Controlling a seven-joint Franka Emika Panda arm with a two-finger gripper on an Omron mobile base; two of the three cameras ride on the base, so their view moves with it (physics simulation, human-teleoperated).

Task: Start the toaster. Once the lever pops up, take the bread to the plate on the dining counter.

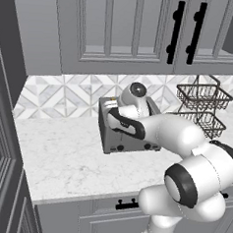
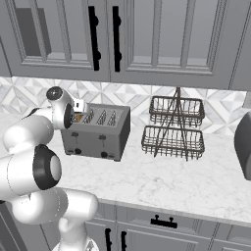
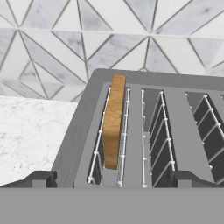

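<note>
On my hand view the bread [image 3: 113, 122] stands upright in the toaster's [image 3: 83, 131] leftmost slot; my gripper [image 3: 113, 179] hangs just above it, spread wide and holding nothing. A wire basket rack [image 2: 172, 128] sits further right on the tabletop [image 2: 162, 181].

Count from my station: one toaster, one slice, one basket rack.

I counted one toaster [image 2: 96, 132] on the counter, with four slots on top, two slider levers and two small knobs on its front. One slice of bread [image 3: 113, 120] stood in the leftmost slot. To the right I saw one wire rack [image 2: 173, 127] of two baskets. Above, I counted two black cabinet handles, one pair.
</note>
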